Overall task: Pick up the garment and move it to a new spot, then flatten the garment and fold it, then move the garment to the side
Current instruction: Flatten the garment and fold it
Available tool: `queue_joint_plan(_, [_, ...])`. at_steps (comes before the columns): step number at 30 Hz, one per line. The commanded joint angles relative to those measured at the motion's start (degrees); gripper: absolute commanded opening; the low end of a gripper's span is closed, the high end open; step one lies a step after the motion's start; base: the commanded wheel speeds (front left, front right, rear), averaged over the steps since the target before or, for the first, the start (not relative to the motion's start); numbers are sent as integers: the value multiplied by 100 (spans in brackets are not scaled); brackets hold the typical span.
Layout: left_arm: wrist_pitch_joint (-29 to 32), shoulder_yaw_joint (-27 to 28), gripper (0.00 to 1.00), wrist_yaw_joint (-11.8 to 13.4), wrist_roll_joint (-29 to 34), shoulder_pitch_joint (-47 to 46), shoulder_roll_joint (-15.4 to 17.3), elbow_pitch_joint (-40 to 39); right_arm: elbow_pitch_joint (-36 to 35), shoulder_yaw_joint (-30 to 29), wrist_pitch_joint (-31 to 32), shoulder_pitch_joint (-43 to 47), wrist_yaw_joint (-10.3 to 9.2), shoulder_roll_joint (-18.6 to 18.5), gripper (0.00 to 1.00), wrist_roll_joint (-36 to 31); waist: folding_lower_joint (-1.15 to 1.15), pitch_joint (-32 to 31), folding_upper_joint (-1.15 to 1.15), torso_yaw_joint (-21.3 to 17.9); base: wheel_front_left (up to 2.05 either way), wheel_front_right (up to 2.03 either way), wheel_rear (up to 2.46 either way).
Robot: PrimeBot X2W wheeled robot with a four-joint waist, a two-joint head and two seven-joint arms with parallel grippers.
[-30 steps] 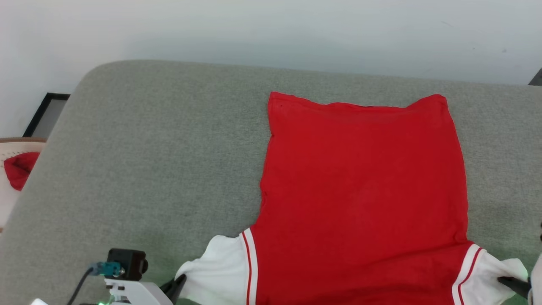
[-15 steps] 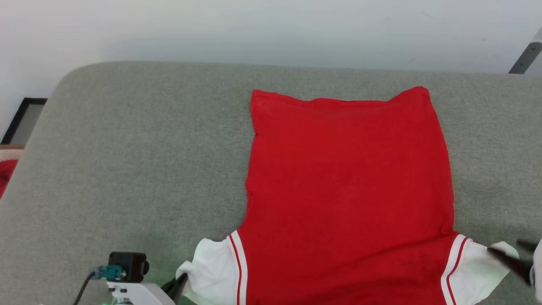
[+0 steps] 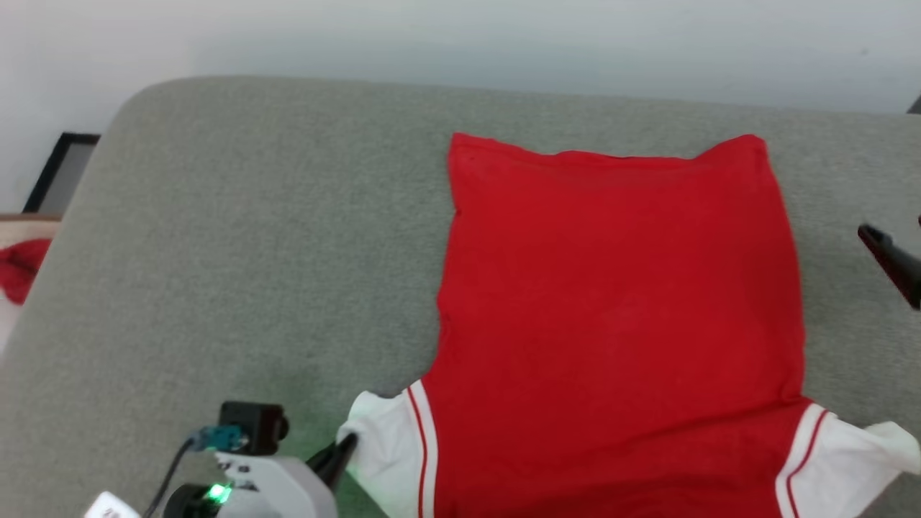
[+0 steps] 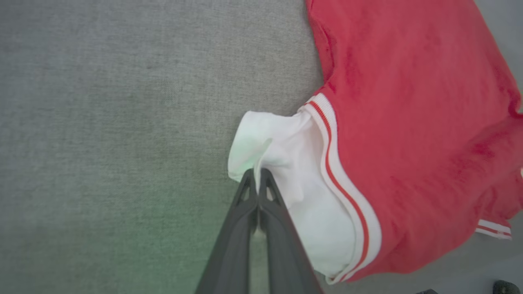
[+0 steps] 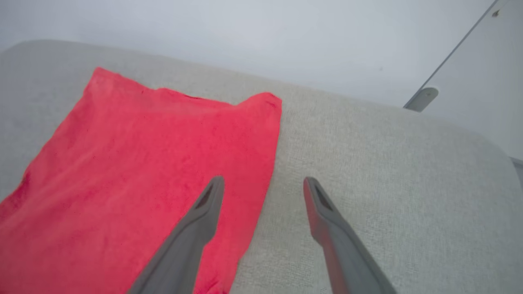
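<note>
small red cloth: sits way off past the left edge of the grey cushion. It's not the target, but it's the same colour, so a sloppy reach that way could grab the wrong thing.
left gripper: fingers pressed together on a pinch of the white left sleeve. It's only got a thin bit of the cuff, so any hard tug could pop it out, imo.
garment: spread on the cushion right of centre, red body mostly flat, hem toward the far edge and sleeves toward the robot. One-sided pulling from the left would probably skew the whole thing and bunch up the body.
right sleeve: lying loose near the bottom right corner with nothing holding it. The tip looks a bit curled, and if that gets folded in as is, you'd get a lumpy fold.
right gripper: fingers spread wide, hovering over the garment's right edge and pinching nothing. If it comes down there, one finger lands on fabric and one on cushion, so it could just push a wrinkle instead of grabbing.
</note>
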Motion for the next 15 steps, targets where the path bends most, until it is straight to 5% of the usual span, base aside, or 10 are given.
queue_joint_plan(1, [12, -35, 0, -49, 77, -100, -63, 16, 230, 94, -46, -193, -4, 16, 100, -62, 0, 162, 0, 203, 0, 0, 0])
queue_joint_plan(15, [125, -468, 0, -680, 391, -1084, -844, 567, 3406, 920, -343, -2483, -4, -385, 100, -240, 0, 1024, 0, 1225, 0, 0, 0])
